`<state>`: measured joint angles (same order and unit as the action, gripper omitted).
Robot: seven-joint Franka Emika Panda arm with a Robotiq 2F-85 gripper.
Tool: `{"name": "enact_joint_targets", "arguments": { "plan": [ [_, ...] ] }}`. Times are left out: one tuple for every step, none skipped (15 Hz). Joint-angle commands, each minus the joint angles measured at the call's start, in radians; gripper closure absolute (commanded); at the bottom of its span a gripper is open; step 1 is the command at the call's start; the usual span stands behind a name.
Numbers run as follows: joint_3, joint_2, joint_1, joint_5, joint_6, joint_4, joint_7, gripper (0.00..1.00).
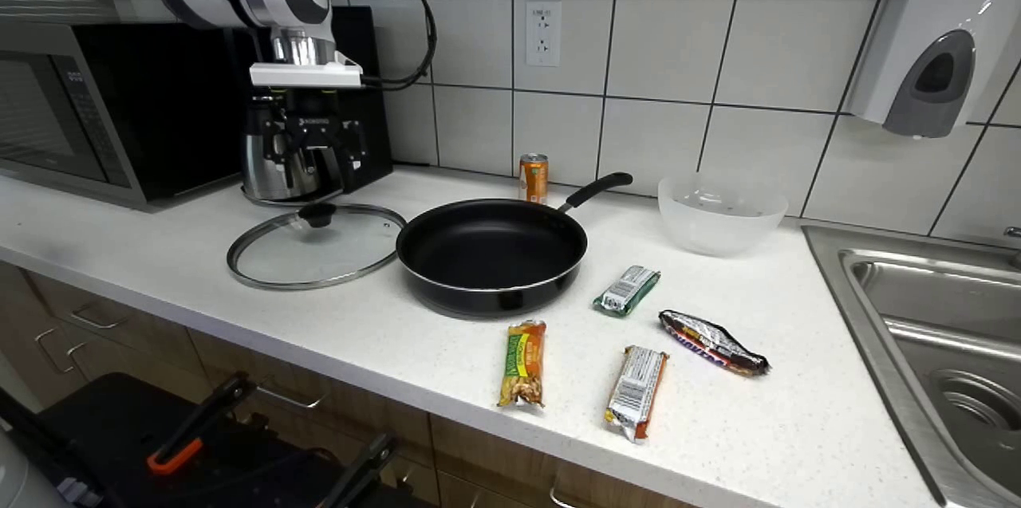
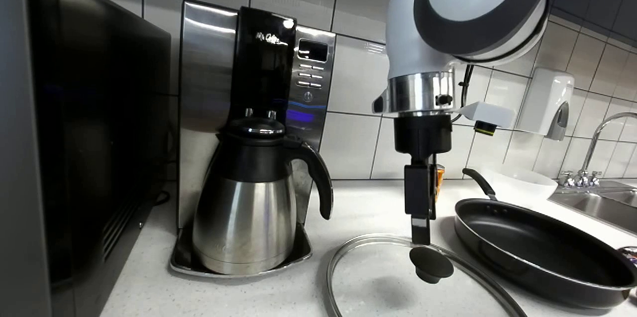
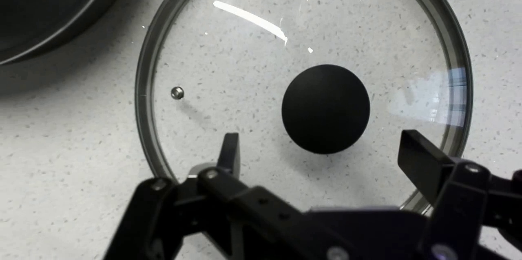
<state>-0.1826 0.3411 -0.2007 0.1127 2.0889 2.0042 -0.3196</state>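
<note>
Wrist view: gripper (image 3: 321, 145) stands spread wide, empty, while the round black knob (image 3: 326, 109) lies below its jaws, roughly centred side to side, on the glass lid (image 3: 244, 72) that rests on the surface (image 3: 73, 141) beside the frying pan (image 3: 45, 3).

A round lid (image 1: 323, 249) of clear glass, banded by a metal rim (image 3: 143, 72), lies flat and right side up on the worktop (image 1: 431, 340), near its front edge. A broad black knob (image 3: 326, 109) stands at its middle; a small metal vent (image 3: 177, 93) pierces the glass just inside the rim.
</note>
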Motion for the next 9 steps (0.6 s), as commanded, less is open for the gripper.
{"name": "enact_joint_targets", "arguments": {
  "plan": [
    [0.004, -0.082, 0.032, 0.004, -0.061, 0.025, -0.018, 0.0],
    [0.01, -0.097, 0.041, 0.003, -0.067, 0.03, -0.021, 0.0],
    [0.017, -0.111, 0.051, 0.001, -0.072, 0.034, -0.025, 0.0],
    [0.022, -0.122, 0.058, 0.0, -0.078, 0.035, -0.026, 0.0],
    [0.03, -0.136, 0.068, -0.001, -0.079, 0.043, -0.031, 0.0],
    [0.036, -0.144, 0.076, -0.004, -0.082, 0.047, -0.034, 0.0],
    [0.043, -0.155, 0.087, -0.007, -0.081, 0.056, -0.037, 0.0],
    [0.05, -0.166, 0.095, -0.009, -0.079, 0.064, -0.036, 0.0],
    [0.058, -0.174, 0.103, -0.01, -0.077, 0.071, -0.033, 0.0]
  ]
}}
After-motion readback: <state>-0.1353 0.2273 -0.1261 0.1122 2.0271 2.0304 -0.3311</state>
